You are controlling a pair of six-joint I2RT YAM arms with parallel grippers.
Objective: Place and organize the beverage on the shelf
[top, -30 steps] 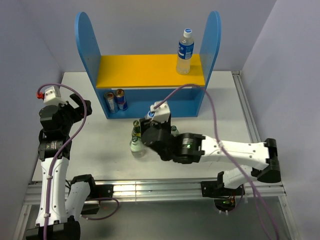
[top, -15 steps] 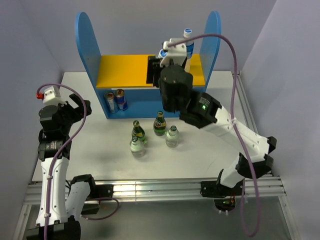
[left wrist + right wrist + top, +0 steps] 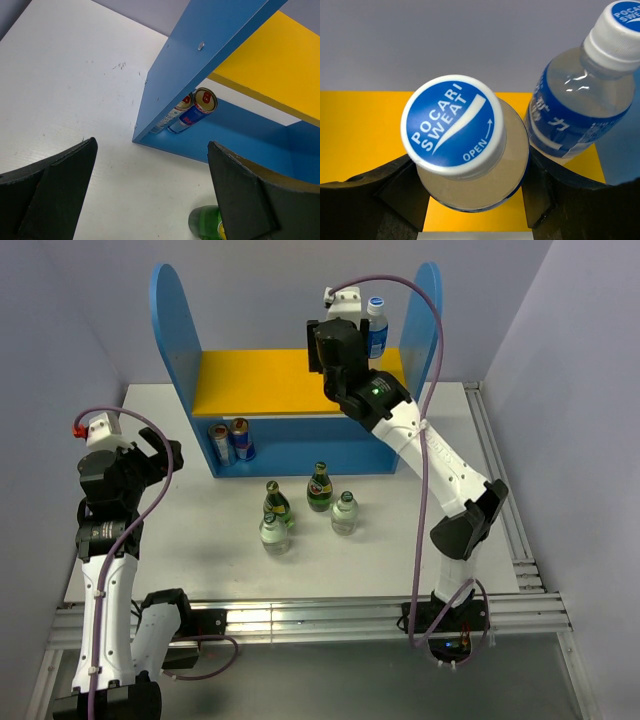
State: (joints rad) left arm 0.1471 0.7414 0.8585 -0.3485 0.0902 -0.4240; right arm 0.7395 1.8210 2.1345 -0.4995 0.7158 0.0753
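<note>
Up at the top centre of the overhead view, the right gripper (image 3: 472, 197) is closed partway around a clear plastic bottle with a blue label and a blue-and-white cap (image 3: 452, 120). It holds the bottle over the yellow-orange upper board (image 3: 260, 380) of the blue round-topped shelf (image 3: 172, 330). A second matching plastic bottle (image 3: 376, 325) stands on that board just to the right. At centre frame, two dark green glass bottles (image 3: 319, 488) and two clear green-capped glass bottles (image 3: 344, 512) cluster on the white table (image 3: 380, 560). At far left, the left gripper (image 3: 150, 195) gapes wide, holding nothing.

Two blue-and-silver cans (image 3: 230, 442) stand upright side by side, left of centre in the overhead frame, on the shelf's lower level. Grey walls (image 3: 290, 290) rise behind.
</note>
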